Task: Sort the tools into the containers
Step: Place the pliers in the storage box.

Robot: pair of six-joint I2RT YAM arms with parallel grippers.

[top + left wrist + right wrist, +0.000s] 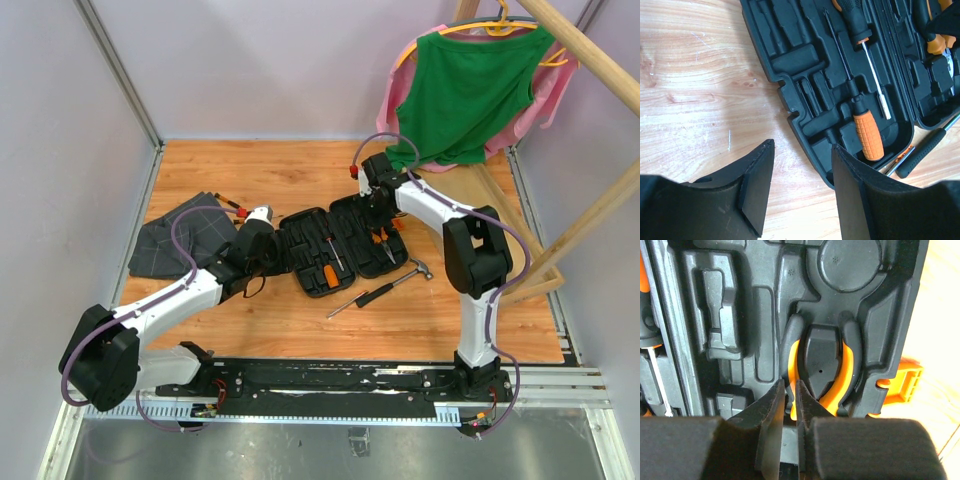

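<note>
Black plastic rounded-rectangle tool case (300, 235) (790, 55) (740, 290) with moulded slots, lying open and flat at the middle of the pale wooden tabletop (250, 170), small orange latch (905, 382) on its right edge.

Seated in a slot of the right half: orange-black handled pliers (383, 238) (845, 370). Right tool (378, 222) (787, 390) pointing straight down on them, jaws at a narrow slit and closed on the handle at the left of the wrist view, a sliver of orange visible between the fingers (771, 410). Pliers not lifted, flush in the slot.

In the left half, each in a slot: thin screwdriver with an orange handle (325, 270) (868, 132) and, next to it, thin screwdriver with a black-and-orange handle (852, 20).

Left tool (266, 260) (803, 145) roughly half open, gripping nothing, hovering over bare wood just beside the case's near left corner.

On the tabletop just off the case's near right corner: black-handled steel claw hammer (400, 281) (925, 150), with another thin screwdriver (340, 309) (901, 156) right beside the handle end; touching or not, impossible to tell.

Dark grey folded cloth (175, 240) left of the case, beyond the left arm. Green garment (470, 90) hanging at the far right.
</note>
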